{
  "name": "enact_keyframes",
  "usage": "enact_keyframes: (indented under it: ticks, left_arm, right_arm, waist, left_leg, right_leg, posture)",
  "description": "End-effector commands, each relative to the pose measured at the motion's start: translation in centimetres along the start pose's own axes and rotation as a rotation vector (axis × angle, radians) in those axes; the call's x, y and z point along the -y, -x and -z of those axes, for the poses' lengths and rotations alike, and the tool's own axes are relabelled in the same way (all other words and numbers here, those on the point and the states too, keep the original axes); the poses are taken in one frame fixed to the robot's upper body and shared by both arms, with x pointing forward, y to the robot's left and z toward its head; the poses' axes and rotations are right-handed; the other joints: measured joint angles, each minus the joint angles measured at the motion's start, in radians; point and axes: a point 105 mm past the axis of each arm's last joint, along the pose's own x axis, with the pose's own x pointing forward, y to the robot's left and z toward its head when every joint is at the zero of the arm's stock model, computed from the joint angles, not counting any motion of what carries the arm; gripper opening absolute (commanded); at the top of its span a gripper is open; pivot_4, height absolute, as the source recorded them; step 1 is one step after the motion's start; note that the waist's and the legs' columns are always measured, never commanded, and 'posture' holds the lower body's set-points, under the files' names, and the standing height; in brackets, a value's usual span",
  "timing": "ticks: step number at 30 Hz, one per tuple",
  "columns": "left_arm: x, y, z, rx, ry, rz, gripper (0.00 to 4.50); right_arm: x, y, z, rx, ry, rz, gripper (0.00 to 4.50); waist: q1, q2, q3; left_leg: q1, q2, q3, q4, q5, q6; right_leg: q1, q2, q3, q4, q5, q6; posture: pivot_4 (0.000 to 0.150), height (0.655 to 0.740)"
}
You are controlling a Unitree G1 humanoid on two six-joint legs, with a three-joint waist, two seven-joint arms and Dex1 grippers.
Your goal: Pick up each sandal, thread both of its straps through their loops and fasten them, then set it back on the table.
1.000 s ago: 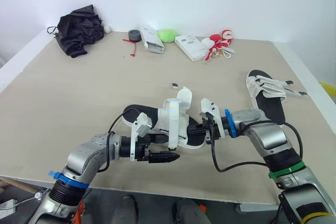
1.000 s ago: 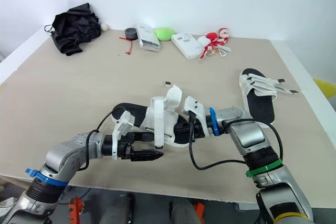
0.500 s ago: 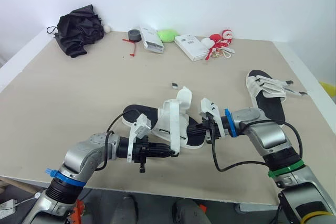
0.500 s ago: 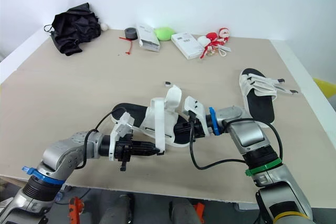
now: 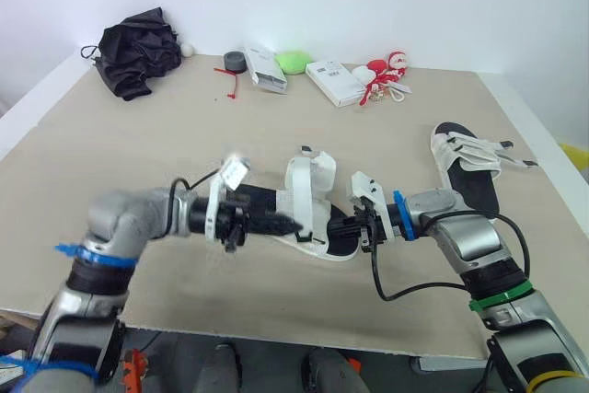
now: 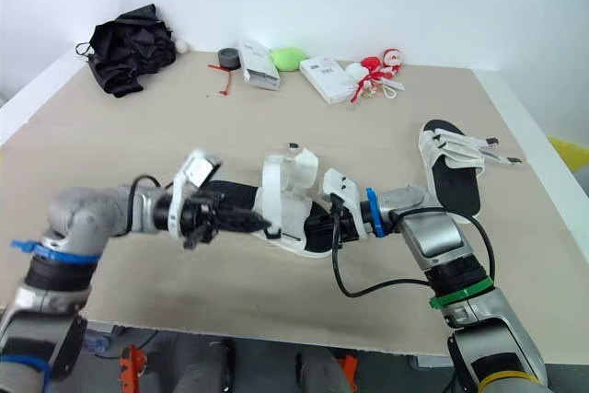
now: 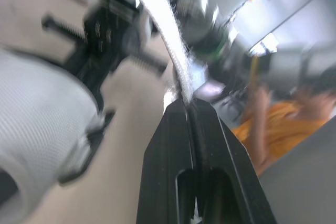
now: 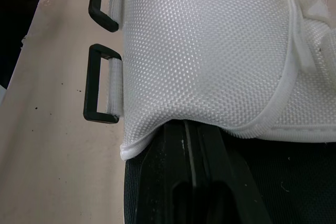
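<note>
Left gripper (image 5: pixel 294 225) pinches a white strap (image 7: pixel 176 64) of the black-soled white-mesh sandal (image 5: pixel 308 192) in the middle of the beige table (image 5: pixel 138 154). Right gripper (image 5: pixel 357 227) clamps its edge, where the right wrist view adds two black plastic loops (image 8: pixel 100 90). Farther right lies the second sandal (image 5: pixel 467 165).

Two head eyes, two wrist cameras
The head pair looked forward and down over the table (image 5: pixel 110 172), sharing nearly its whole top; each wrist camera looked from very close at the sandal (image 8: pixel 210 51) near the front edge.

table (image 5: pixel 138 163) | far edge: black bundle (image 5: pixel 138 51), tape roll (image 5: pixel 236 63), white box (image 5: pixel 265 69), green lump (image 5: pixel 294 62), second white box (image 5: pixel 335 82), red-white toy (image 5: pixel 385 71) | right: sandal (image 5: pixel 469 172)
</note>
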Motion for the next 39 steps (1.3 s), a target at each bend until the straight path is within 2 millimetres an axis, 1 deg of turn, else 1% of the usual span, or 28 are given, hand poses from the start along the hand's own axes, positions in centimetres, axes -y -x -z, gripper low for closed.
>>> enact_keyframes:
  ticks: [1, 4, 7, 9, 13, 17, 20, 26, 30, 32, 39]
  left_arm:
    - [-0.4, 1.5, -1.8, 0.032, 0.044, -0.018, 0.05]
    - [-1.6, 2.2, -2.1, 0.012, 0.088, -0.048, 0.05]
    - [-3.3, 2.3, -1.1, -0.069, 0.084, -0.098, 0.05]
    - [-3.8, 2.1, -0.7, -0.107, 0.093, -0.094, 0.05]
    - [-4.5, 1.0, -0.3, -0.147, 0.106, -0.066, 0.05]
    - [-4.8, 0.3, -0.1, -0.159, 0.109, -0.051, 0.05]
    - [-4.9, 0.1, 0.0, -0.172, 0.114, -0.042, 0.05]
    - [-4.9, 0.9, 1.3, -0.250, 0.105, -0.044, 0.05]
    - [-4.7, 1.2, 1.6, -0.276, 0.099, -0.035, 0.05]
    - [-5.0, 1.3, 2.3, -0.322, 0.055, -0.047, 0.05]
    - [-5.8, 0.7, 3.7, -0.446, -0.229, -0.049, 0.05]
  right_arm:
    - [-0.2, -0.9, 2.6, -0.084, -0.072, -0.004, 0.00]
    - [-0.1, -0.9, 2.6, -0.083, -0.073, -0.004, 0.00]
    - [-0.1, -1.0, 2.5, -0.081, -0.072, -0.004, 0.00]
    - [-0.1, -1.0, 2.4, -0.080, -0.072, -0.004, 0.00]
    - [-0.1, -0.9, 2.5, -0.078, -0.075, -0.002, 0.00]
    - [-0.3, -0.8, 2.5, -0.076, -0.078, -0.001, 0.00]
    - [-0.3, -0.7, 2.5, -0.076, -0.081, 0.003, 0.00]
    - [-0.3, -0.7, 2.5, -0.074, -0.085, 0.006, 0.00]
    - [-0.3, -0.8, 2.5, -0.076, -0.085, 0.003, 0.00]
    - [-0.2, -0.8, 2.4, -0.076, -0.082, 0.000, 0.00]
    - [-0.3, -1.0, 2.3, -0.074, -0.075, -0.006, 0.00]
  waist:
    - [0.000, 0.000, 0.000]
    - [-0.001, 0.000, 0.000]
    - [-0.001, 0.000, 0.000]
    - [-0.001, 0.000, 0.000]
    - [-0.001, 0.000, 0.000]
    - [-0.001, 0.000, 0.000]
    - [-0.001, 0.000, 0.000]
    - [-0.001, 0.000, 0.000]
    - [-0.001, 0.000, 0.000]
    - [-0.001, 0.000, 0.000]
    - [-0.001, 0.000, 0.000]
  left_leg:
    - [0.000, 0.000, 0.000, 0.000, 0.000, 0.000]
    - [0.000, 0.000, 0.000, 0.000, 0.000, 0.000]
    - [0.000, 0.000, 0.000, 0.000, 0.000, 0.000]
    - [0.000, 0.000, 0.000, 0.000, 0.000, 0.000]
    - [0.000, 0.000, 0.000, 0.000, 0.000, 0.000]
    - [-0.001, 0.001, 0.000, 0.000, 0.000, 0.000]
    - [-0.001, 0.001, 0.000, 0.000, 0.000, 0.000]
    - [-0.001, 0.001, 0.000, 0.000, 0.000, 0.000]
    - [-0.001, 0.001, 0.000, 0.000, 0.000, 0.000]
    - [-0.001, 0.001, 0.000, 0.000, 0.000, 0.000]
    - [-0.001, 0.002, 0.000, -0.001, 0.000, 0.000]
  right_leg:
    - [0.000, 0.000, 0.000, 0.000, 0.000, 0.000]
    - [0.000, 0.000, 0.000, 0.000, 0.000, 0.000]
    - [0.000, 0.000, 0.000, 0.000, 0.000, 0.000]
    - [0.000, 0.000, 0.000, 0.000, 0.000, 0.000]
    - [-0.001, 0.001, 0.000, 0.000, 0.000, -0.001]
    - [-0.001, 0.001, 0.000, 0.000, 0.000, -0.001]
    - [-0.002, 0.001, 0.000, 0.000, 0.000, -0.001]
    - [-0.002, 0.001, 0.000, 0.000, 0.000, -0.001]
    - [-0.002, 0.001, 0.000, 0.000, 0.000, -0.001]
    - [-0.002, 0.001, 0.000, 0.000, 0.000, -0.001]
    - [-0.002, 0.002, 0.000, 0.000, 0.000, -0.001]
  posture:
    - [0.150, 0.7322]
    - [0.150, 0.7322]
    - [0.150, 0.7322]
    - [0.150, 0.7322]
    - [0.150, 0.7322]
    - [0.150, 0.7322]
    - [0.150, 0.7322]
    - [0.150, 0.7322]
    - [0.150, 0.7322]
    - [0.150, 0.7322]
    - [0.150, 0.7322]
